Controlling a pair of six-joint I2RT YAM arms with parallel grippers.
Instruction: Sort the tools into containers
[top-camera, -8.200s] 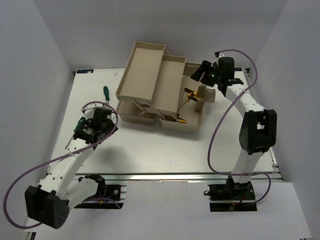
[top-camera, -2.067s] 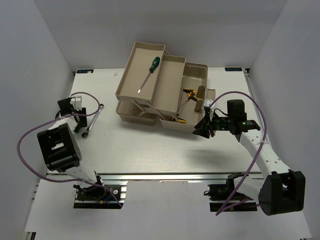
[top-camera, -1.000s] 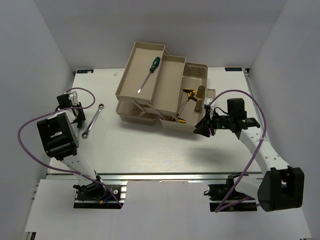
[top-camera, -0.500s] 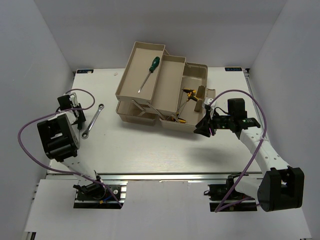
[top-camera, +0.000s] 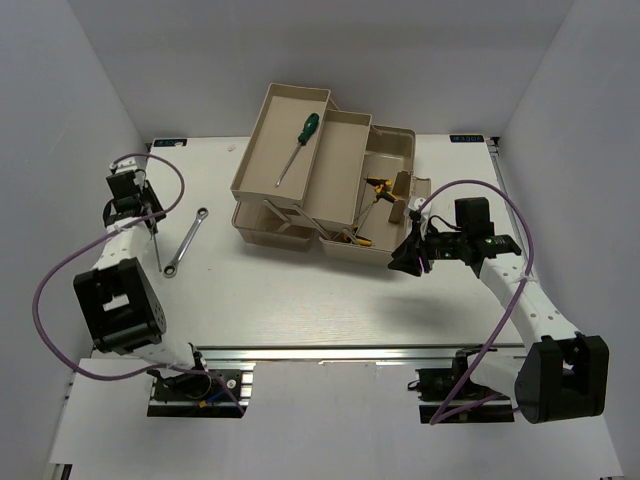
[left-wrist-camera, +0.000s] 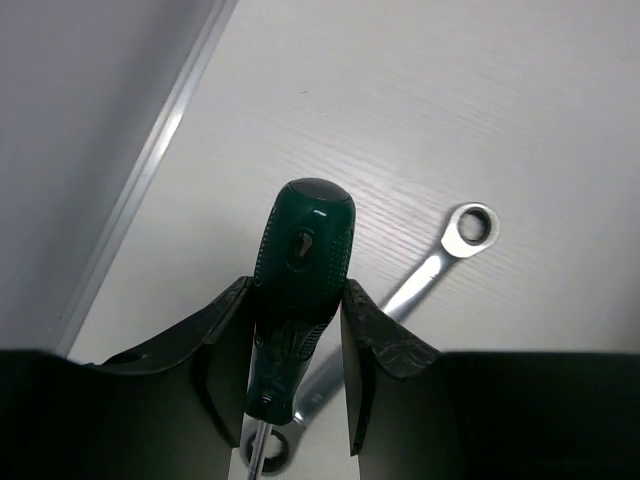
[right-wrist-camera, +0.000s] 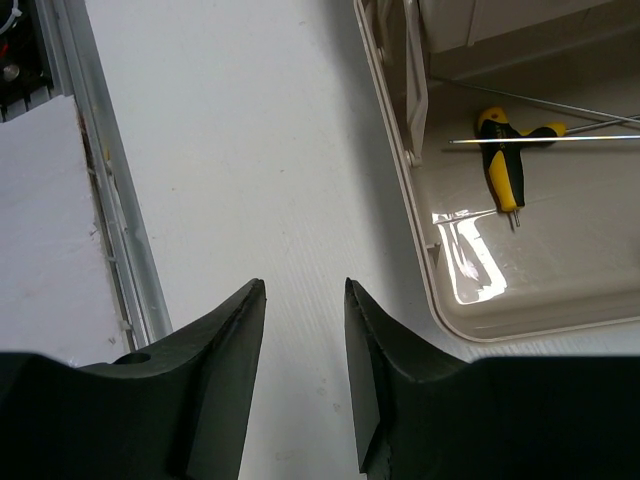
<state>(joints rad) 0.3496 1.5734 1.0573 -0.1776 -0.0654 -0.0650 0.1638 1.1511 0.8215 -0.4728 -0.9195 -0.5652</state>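
Note:
My left gripper (top-camera: 138, 212) is at the table's far left and is shut on the handle of a green-handled screwdriver (left-wrist-camera: 298, 262). Its thin shaft (top-camera: 156, 245) points toward the near edge. A silver combination wrench (top-camera: 187, 240) lies on the table just right of it, and it also shows in the left wrist view (left-wrist-camera: 440, 258). A second green-handled screwdriver (top-camera: 298, 148) lies in the upper left tray of the beige fold-out toolbox (top-camera: 250, 150). Yellow-and-black hex keys (top-camera: 375, 190) lie in its right compartments (right-wrist-camera: 503, 165). My right gripper (top-camera: 410, 256) is open and empty, well above the table beside the toolbox's right front corner (right-wrist-camera: 520, 325).
A metal rail (right-wrist-camera: 100, 170) runs along the table's edge by the right gripper. The white enclosure wall (top-camera: 90, 130) stands close behind the left gripper. The toolbox's folded-out trays fill the middle back of the table.
My left gripper has moved back toward the far left with the screwdriver in it. The wrench has not moved; the right arm has moved toward the near edge.

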